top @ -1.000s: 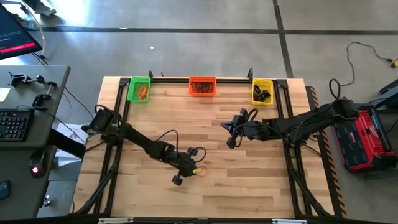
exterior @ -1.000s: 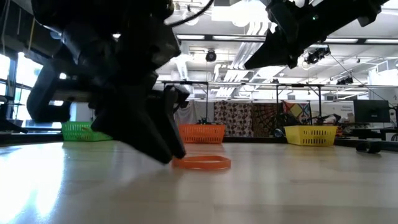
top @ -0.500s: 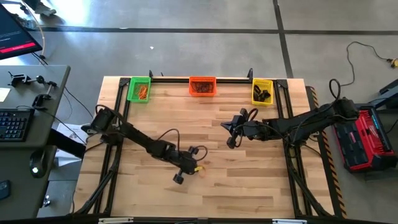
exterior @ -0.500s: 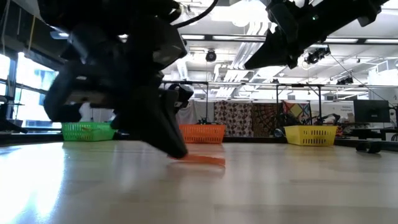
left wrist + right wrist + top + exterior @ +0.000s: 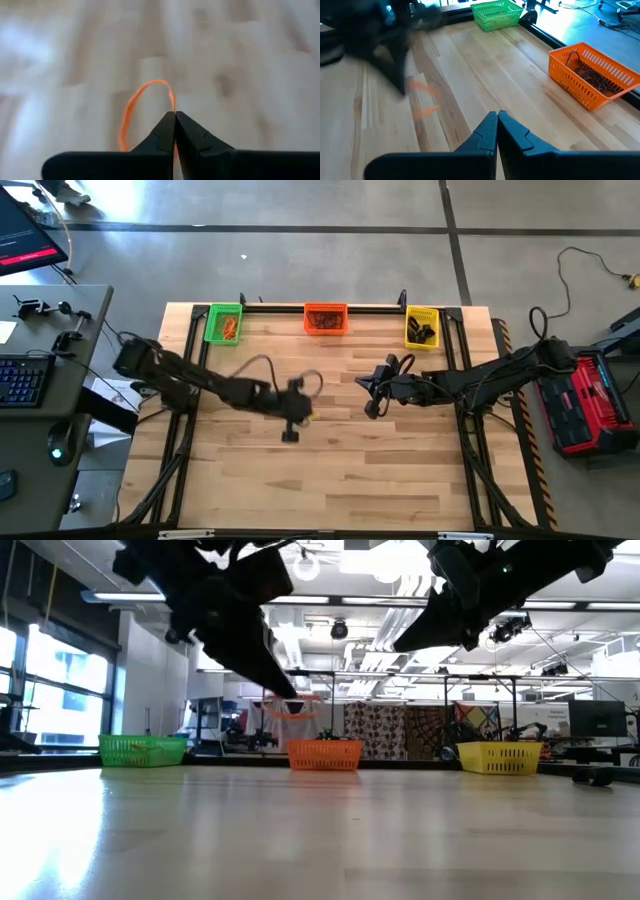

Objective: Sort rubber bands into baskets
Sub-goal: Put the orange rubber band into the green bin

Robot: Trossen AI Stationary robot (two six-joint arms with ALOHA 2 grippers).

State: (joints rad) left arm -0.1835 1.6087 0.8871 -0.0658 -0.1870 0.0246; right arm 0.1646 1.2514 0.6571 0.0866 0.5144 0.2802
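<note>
My left claw (image 5: 174,116) is pinched together on an orange rubber band (image 5: 131,112), which hangs as a loop from the tips. In the low view the left claw (image 5: 290,700) holds the band (image 5: 295,704) up off the counter (image 5: 320,830), in the air in front of the orange basket (image 5: 324,754). From above, the left claw (image 5: 293,418) sits on the near side of the orange basket (image 5: 325,319), a little toward the green one and well apart from it, over the middle of the counter (image 5: 330,480).

My right claw (image 5: 497,118) has its fingers pressed together with nothing between them. From above, the right claw (image 5: 372,407) waits near-right of the orange basket, closer to the yellow basket (image 5: 421,327).

All three baskets stand in a row along the far edge of the counter: the green basket (image 5: 224,323) left of the orange one, the yellow to its right. The orange basket (image 5: 592,75) holds a tangle of dark brownish bands (image 5: 592,79). The green basket holds some orange bands (image 5: 230,329), and the yellow holds dark ones (image 5: 424,332).
</note>
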